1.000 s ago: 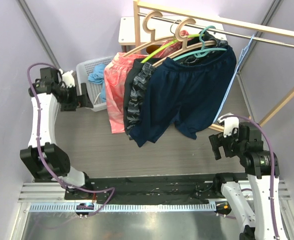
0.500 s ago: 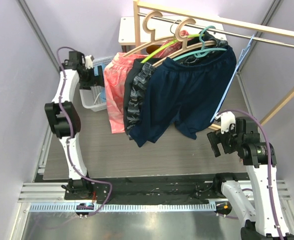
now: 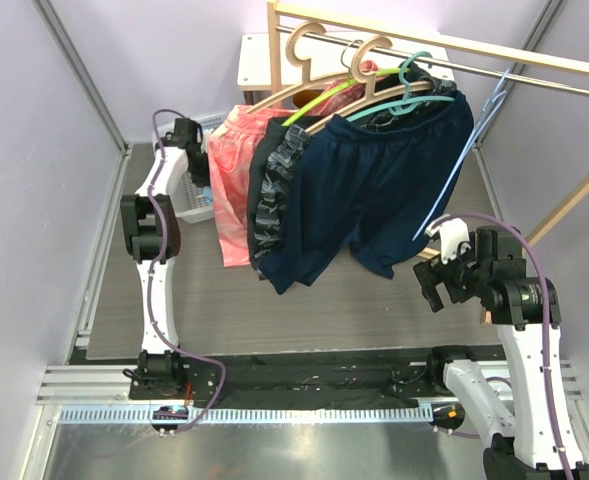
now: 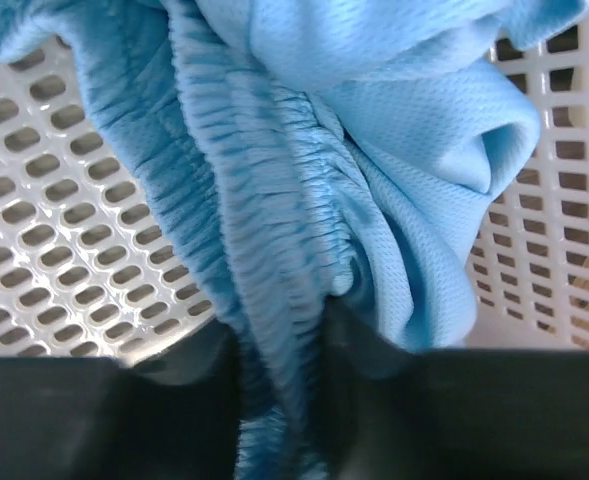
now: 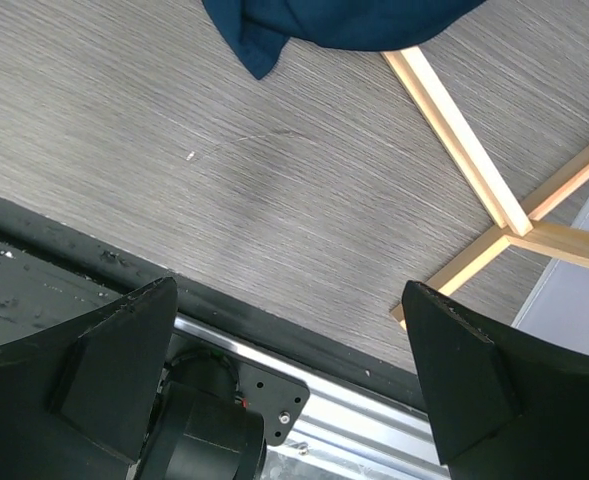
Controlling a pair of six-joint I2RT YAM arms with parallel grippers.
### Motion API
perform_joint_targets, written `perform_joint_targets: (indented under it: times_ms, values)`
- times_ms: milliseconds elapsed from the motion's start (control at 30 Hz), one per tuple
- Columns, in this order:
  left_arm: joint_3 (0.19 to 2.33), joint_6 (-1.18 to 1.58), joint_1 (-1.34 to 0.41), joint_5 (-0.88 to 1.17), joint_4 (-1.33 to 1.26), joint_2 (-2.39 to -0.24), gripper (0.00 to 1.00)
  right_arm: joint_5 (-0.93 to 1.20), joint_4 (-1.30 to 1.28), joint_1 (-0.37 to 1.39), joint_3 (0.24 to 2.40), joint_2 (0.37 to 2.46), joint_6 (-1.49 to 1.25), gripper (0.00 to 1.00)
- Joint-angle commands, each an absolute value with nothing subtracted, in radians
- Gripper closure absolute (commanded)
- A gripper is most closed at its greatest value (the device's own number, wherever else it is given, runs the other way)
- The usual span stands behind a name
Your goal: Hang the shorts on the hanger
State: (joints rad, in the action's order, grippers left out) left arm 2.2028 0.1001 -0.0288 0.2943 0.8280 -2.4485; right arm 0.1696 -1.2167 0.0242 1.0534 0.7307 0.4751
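- The shorts (image 4: 304,200) lie crumpled in the white mesh laundry basket (image 4: 74,200) at the far left
- The left gripper (image 4: 279,385) reaches down into that basket, its jaws pinched together on the elastic waistband, probably because this thick ruched edge gives a firm hold for lifting
- The waistband runs as a long ridge from the upper left of the wrist view down into the jaws; bunched cloth hides which way the legs point
- The right gripper (image 5: 284,310) hovers with fingers wide apart and nothing between them, near the foot of the pale-blue wire hanger (image 3: 458,165), which hangs steeply slanted from the wooden clothes rack (image 3: 534,55), hook uppermost; it seems to be waiting to take it
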Motion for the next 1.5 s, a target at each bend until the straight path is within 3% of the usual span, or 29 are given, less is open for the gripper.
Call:
perform_joint_targets:
  times_ms: [0, 500, 833, 1167, 1467]
  values:
    - [2.255, 0.061, -0.037, 0.278, 0.853, -2.353, 1.0, 0.215, -1.244, 0.021, 1.118, 0.747, 0.502, 0.0]
    - [2.365, -0.046, 0.078, 0.327, 1.054, -1.905, 1.0, 0.373, -1.374, 0.021, 1.264, 0.749, 0.615, 0.0]
    - [2.355, -0.201, 0.068, 0.517, 1.328, -1.625, 1.0, 0.457, -1.459, 0.021, 1.38, 0.787, 0.675, 0.0]
    - [1.982, -0.534, -0.101, 0.427, 1.601, -1.316, 1.0, 0.574, -1.508, 0.021, 1.517, 0.891, 0.654, 0.0]
    - [2.101, -0.448, -0.291, 0.505, 1.631, -1.293, 1.0, 0.66, -1.508, 0.02, 1.569, 0.939, 0.646, 0.0]
